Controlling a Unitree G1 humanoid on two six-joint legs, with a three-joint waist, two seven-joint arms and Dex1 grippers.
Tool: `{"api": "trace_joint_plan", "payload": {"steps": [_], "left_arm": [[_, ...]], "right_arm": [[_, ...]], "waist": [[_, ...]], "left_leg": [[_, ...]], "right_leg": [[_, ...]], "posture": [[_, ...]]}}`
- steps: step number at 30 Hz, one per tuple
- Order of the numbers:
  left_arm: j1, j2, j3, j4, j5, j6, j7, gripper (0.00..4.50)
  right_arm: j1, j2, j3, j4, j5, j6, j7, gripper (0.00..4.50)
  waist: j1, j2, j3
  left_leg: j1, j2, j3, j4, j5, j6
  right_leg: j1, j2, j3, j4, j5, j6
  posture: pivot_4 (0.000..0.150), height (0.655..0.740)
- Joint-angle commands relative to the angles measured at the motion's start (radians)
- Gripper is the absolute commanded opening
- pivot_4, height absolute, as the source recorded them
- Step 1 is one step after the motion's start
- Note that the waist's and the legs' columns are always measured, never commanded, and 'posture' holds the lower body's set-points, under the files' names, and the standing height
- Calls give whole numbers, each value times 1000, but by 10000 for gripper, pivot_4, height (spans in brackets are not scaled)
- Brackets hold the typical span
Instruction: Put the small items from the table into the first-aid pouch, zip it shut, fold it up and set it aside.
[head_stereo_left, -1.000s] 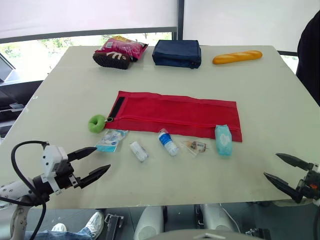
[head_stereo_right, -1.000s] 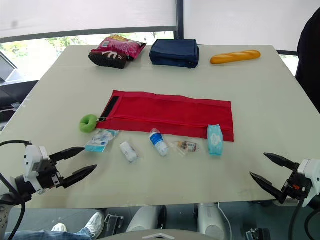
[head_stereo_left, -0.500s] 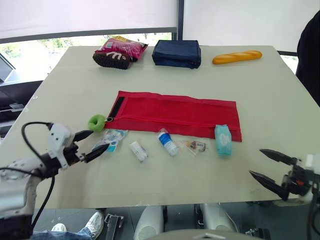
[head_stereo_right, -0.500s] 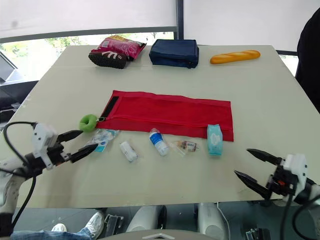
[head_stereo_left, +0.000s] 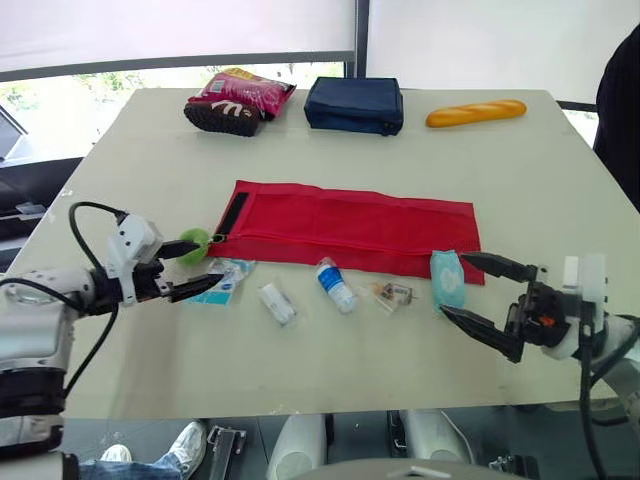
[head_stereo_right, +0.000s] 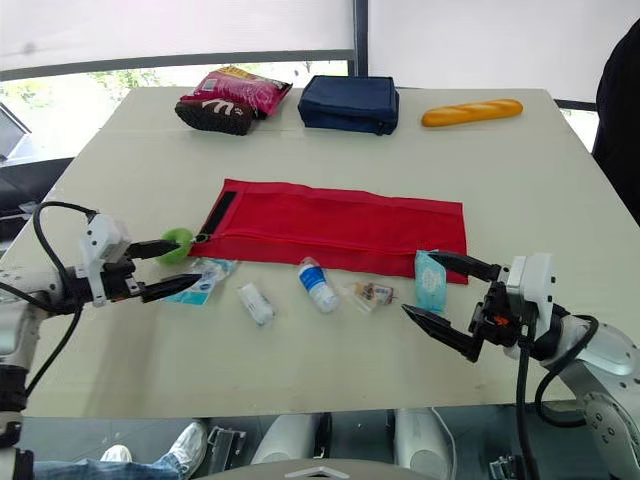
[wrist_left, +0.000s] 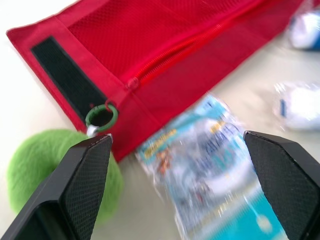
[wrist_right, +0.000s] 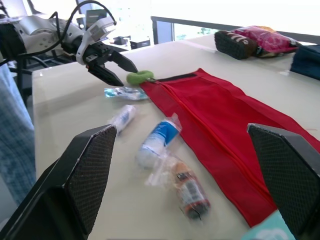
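Observation:
The red first-aid pouch lies flat and unfolded on the table, a green pompom hanging from its zipper ring. In front of it lie a clear blue packet, a white gauze roll, a small blue-labelled bottle, a small clear packet and a teal tissue pack. My left gripper is open, its fingers straddling the pompom and the blue packet. My right gripper is open just right of the tissue pack, holding nothing.
At the table's far side lie a pink snack bag on a brown shoe, a navy pouch and a baguette. A person in dark clothing stands at the right edge. The table's front edge runs well below both grippers.
Both arms have come in from the front corners. The left gripper has moved up to the blue packet, and the right gripper has moved left to the tissue pack. Both stay open.

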Motion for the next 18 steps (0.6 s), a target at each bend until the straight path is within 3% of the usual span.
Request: {"api": "trace_joint_plan", "payload": {"steps": [1, 10, 18], "left_arm": [[-7, 40, -17, 30, -3, 55, -54, 45000], [-82, 0, -99, 59, -38, 397, -31, 45000], [-219, -54, -84, 134, -108, 661, 15, 45000]], "right_arm": [[-28, -22, -4, -63, 48, 23, -15, 44658], [-101, -53, 13, -90, 79, 53, -28, 44658], [-112, -57, 19, -86, 66, 50, -26, 44658]], "waist": [[0, 0, 0], [1, -1, 0], [5, -1, 0]], "left_leg": [[0, 0, 0, 0, 0, 0], [0, 0, 0, 0, 0, 0], [1, -4, -2, 4, 0, 0]], "right_leg": [[0, 0, 0, 0, 0, 0], [0, 0, -1, 0, 0, 1], [1, 0, -1, 6, -2, 4]], "posture": [[1500, 7400], [1500, 7400], [1500, 7400]]}}
